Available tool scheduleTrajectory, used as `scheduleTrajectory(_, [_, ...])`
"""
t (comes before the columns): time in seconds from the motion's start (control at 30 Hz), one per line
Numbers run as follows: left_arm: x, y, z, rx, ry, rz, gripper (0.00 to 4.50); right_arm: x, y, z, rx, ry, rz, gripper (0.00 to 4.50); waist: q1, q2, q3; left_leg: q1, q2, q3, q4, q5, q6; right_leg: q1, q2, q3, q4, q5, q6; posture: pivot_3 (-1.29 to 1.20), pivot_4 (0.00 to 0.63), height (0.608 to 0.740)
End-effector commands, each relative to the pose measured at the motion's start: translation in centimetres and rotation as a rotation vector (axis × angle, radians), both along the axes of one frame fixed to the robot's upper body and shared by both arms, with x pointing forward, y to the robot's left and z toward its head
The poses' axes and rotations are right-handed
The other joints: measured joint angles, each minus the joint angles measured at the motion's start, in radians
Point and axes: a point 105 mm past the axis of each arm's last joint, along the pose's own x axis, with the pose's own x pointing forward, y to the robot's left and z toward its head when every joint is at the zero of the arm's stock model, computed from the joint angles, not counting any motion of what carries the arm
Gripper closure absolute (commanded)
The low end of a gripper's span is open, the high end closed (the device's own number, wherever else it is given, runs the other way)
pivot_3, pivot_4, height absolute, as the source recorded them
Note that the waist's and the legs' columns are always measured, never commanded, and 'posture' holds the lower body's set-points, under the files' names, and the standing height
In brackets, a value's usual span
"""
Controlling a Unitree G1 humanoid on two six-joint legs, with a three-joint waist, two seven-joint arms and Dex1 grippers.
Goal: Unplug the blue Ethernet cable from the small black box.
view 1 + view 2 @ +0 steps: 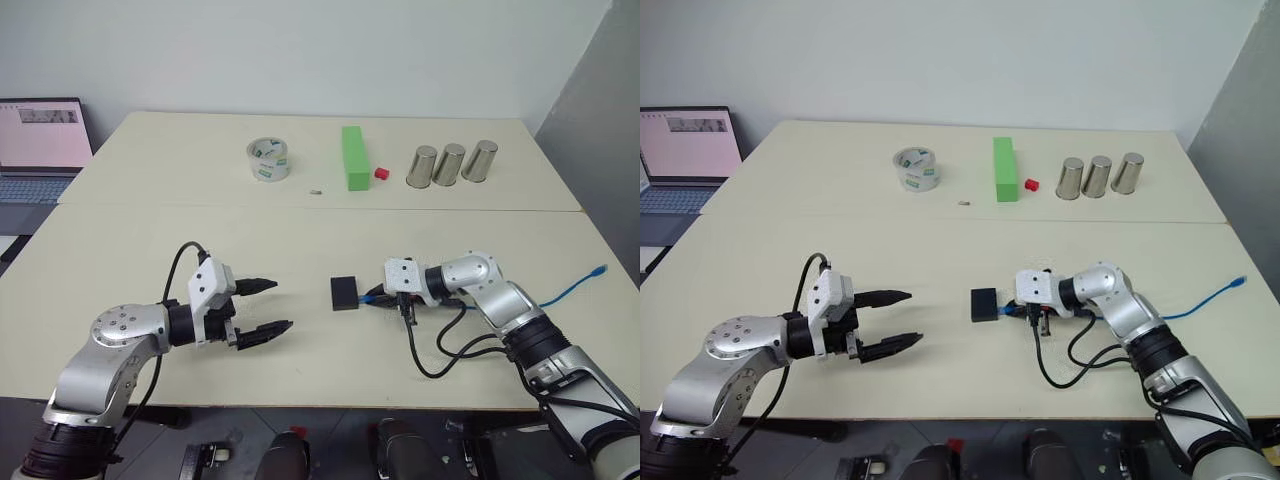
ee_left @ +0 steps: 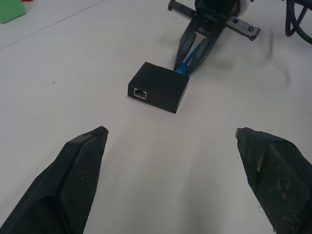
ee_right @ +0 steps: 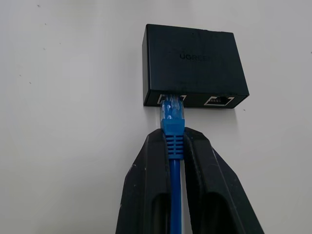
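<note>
The box [image 1: 345, 292] lies flat on the near table [image 1: 300, 240], about midway between the two arms, with the cable [image 3: 172, 127] still plugged into the port on its right side; beside that port is a second, empty one. From the plug the cable runs right under the right arm, and its free end lies well off to the right near the table edge. The right gripper [image 3: 174, 148] is clamped on the cable just behind the plug, its fingers pinching the ribbed boot from both sides. The left gripper [image 1: 262, 307] hangs over the table to the left of the box, well apart from it, jaws spread wide and holding nothing. The step in hand looks like the grasp itself, now made; the plug has not come out. The next move likely calls for the left gripper to come in and grip the box, before any pull. Nothing pins the box, so it may slide along with the cable unless the left gripper steadies it, and the latch may resist
</note>
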Motion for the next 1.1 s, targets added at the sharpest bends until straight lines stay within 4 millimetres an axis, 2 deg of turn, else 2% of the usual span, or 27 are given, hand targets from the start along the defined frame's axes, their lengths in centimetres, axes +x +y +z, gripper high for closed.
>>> scheduleTrajectory(0.03, [1.0, 0.6, 1.6, -0.174, 0.05, 0.099, 0.0, 0.8, -0.1, 2.7, 0.016, -0.261, 0.012, 4.39, 0.0, 0.0, 0.0, 0.0, 0.0, 0.0, 0.0, 0.0, 0.0, 0.0, 0.0, 0.0, 0.0, 0.0, 0.0, 0.0, 0.15, 0.74])
scheduleTrajectory(0.13, [0.7, 0.0, 1.8, -0.289, 0.138, 0.099, 0.0, 0.7, 0.4, 4.1, 0.034, -0.417, 0.054, 4.39, -0.001, 0.0, 0.0, -0.001, 0.0, 0.0, 0.0, 0.0, 0.0, -0.001, 0.0, 0.0, 0.0, 0.0, 0.0, 0.0, 0.15, 0.74])
scheduleTrajectory(0.27, [0.3, -1.5, 1.1, -0.371, 0.225, 0.08, 0.0, -0.5, 1.7, 5.8, 0.106, -0.561, 0.132, 4.39, -0.004, 0.0, 0.0, -0.001, 0.0, 0.0, -0.001, 0.0, 0.0, -0.001, 0.0, 0.0, -0.001, 0.002, -0.003, 0.0, 0.15, 0.74])
scheduleTrajectory(0.4, [1.1, -3.0, 1.0, -0.429, 0.249, 0.069, 0.0, -1.9, 3.2, 6.8, 0.169, -0.616, 0.207, 4.39, -0.003, 0.0, 0.0, -0.001, 0.0, 0.0, 0.0, 0.0, 0.0, -0.001, 0.0, 0.0, 0.0, 0.003, -0.005, 0.0, 0.15, 0.74])
scheduleTrajectory(0.63, [1.8, -4.9, 1.2, -0.479, 0.282, 0.013, 0.0, -2.8, 4.3, 6.7, 0.178, -0.605, 0.243, 4.39, 0.002, 0.0, 0.0, -0.001, 0.0, -0.001, 0.001, 0.0, -0.001, 0.0, 0.0, 0.0, 0.0, 0.003, -0.005, 0.0, 0.15, 0.74])
scheduleTrajectory(0.87, [2.0, -4.1, 1.8, -0.544, 0.308, 0.013, 1.46, -2.8, 4.5, 6.9, 0.181, -0.607, 0.238, 4.39, 0.002, 0.0, 0.0, 0.0, 0.0, -0.001, 0.0, 0.0, -0.001, 0.0, 0.0, 0.0, 0.0, 0.003, -0.005, 0.0, 0.15, 0.74])
scheduleTrajectory(1.1, [1.9, -4.4, 1.8, -0.537, 0.327, -0.004, 2.87, -2.5, 4.5, 7.4, 0.183, -0.636, 0.235, 4.39, 0.002, 0.0, 0.0, -0.001, 0.0, -0.001, 0.0, 0.0, -0.001, 0.0, 0.0, 0.0, 0.0, 0.003, -0.005, 0.0, 0.15, 0.74])
